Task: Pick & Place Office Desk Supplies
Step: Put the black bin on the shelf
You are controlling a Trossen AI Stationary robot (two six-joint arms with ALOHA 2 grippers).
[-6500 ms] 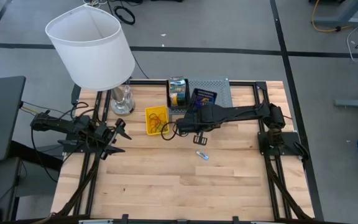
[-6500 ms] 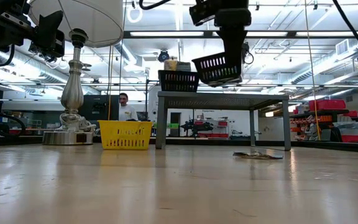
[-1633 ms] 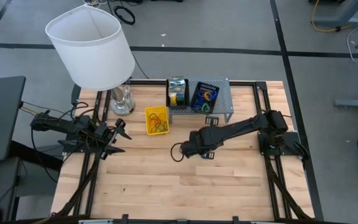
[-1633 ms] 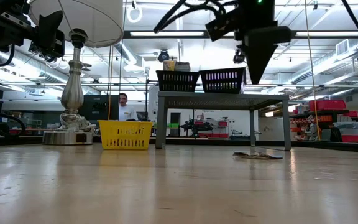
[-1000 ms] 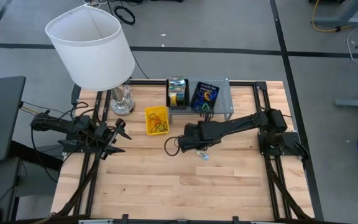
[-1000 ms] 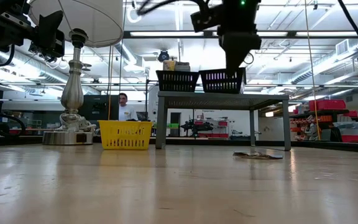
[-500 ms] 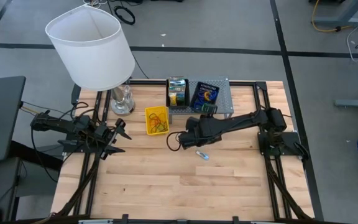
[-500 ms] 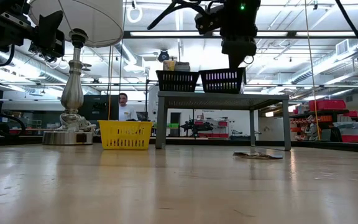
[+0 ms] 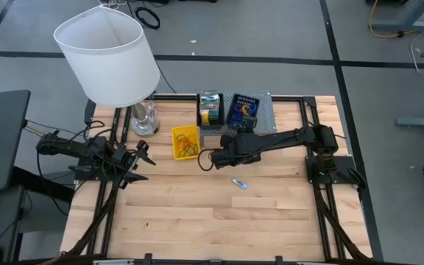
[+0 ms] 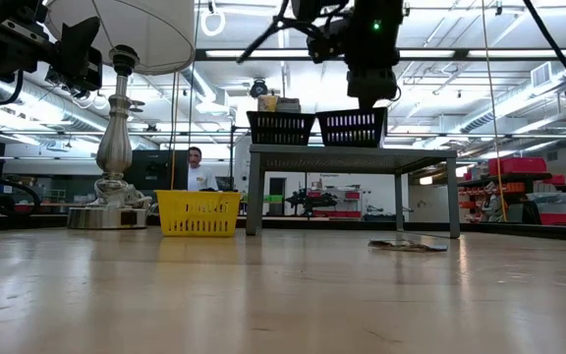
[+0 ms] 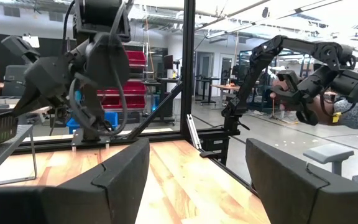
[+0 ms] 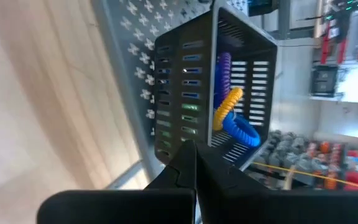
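Left gripper [image 9: 140, 156] is sitting idle by the lamp [image 9: 109, 59], fingers spread wide and empty. The right gripper [image 9: 230, 151], pinched shut on nothing, is moving in toward the dark basket [image 9: 242, 112] now resting on the shelf [image 9: 265, 126] with rubber bands [image 12: 232, 115] inside, so that placement is looking done. One small item [image 9: 239, 183] is lying loose on the table [image 9: 197, 213], probably next.

Overhead, table-level, two wrist views

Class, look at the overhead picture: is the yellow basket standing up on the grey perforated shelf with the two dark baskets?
No: the yellow basket stands on the wooden table, in front of the grey shelf and to its left.
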